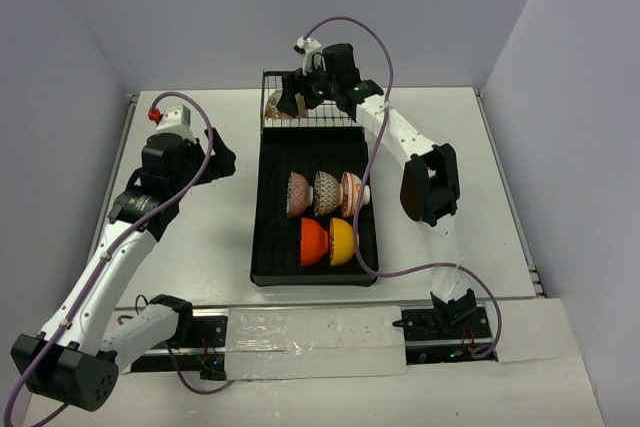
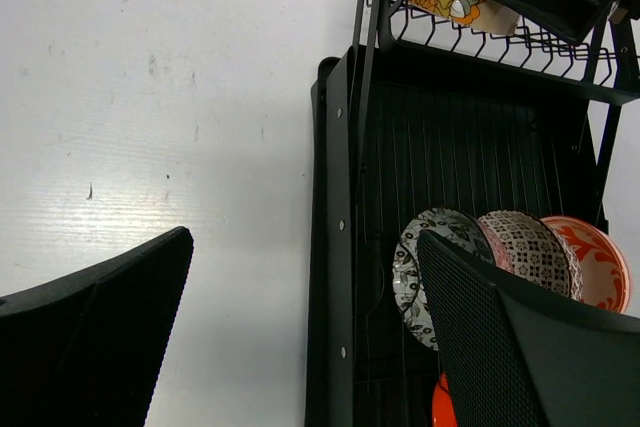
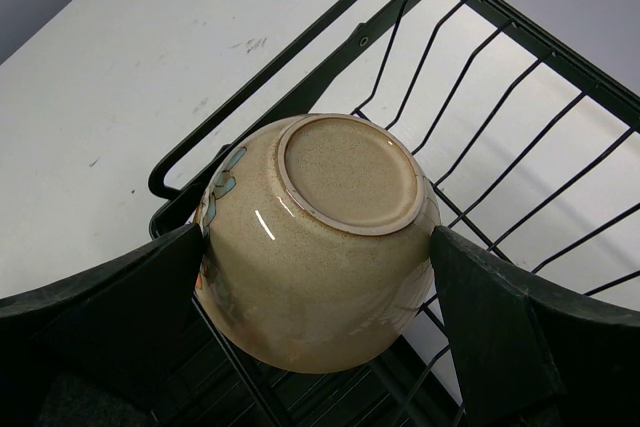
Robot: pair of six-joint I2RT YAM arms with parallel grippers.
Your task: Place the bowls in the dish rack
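Note:
The black dish rack (image 1: pixel 268 212) lies mid-table, with its wire basket (image 1: pixel 335 119) at the far end. Five bowls stand on edge in the tray: three patterned ones (image 1: pixel 326 192) in a row, then a red-orange one (image 1: pixel 314 242) and a yellow-orange one (image 1: pixel 342 241). My right gripper (image 1: pixel 290 97) is open around a beige bowl (image 3: pixel 330 277). The bowl sits base-up in the basket's left corner (image 3: pixel 180 172). My left gripper (image 1: pixel 222 162) is open and empty, over the table left of the rack. The left wrist view shows the rack's left rim (image 2: pixel 330 247) and the patterned bowls (image 2: pixel 525 242).
White walls close the table in at the back and on both sides. The right arm's purple cable (image 1: pixel 375 207) hangs over the rack's right edge. Bare white table (image 1: pixel 215 237) lies left of the rack, and more (image 1: pixel 470 147) lies to its right.

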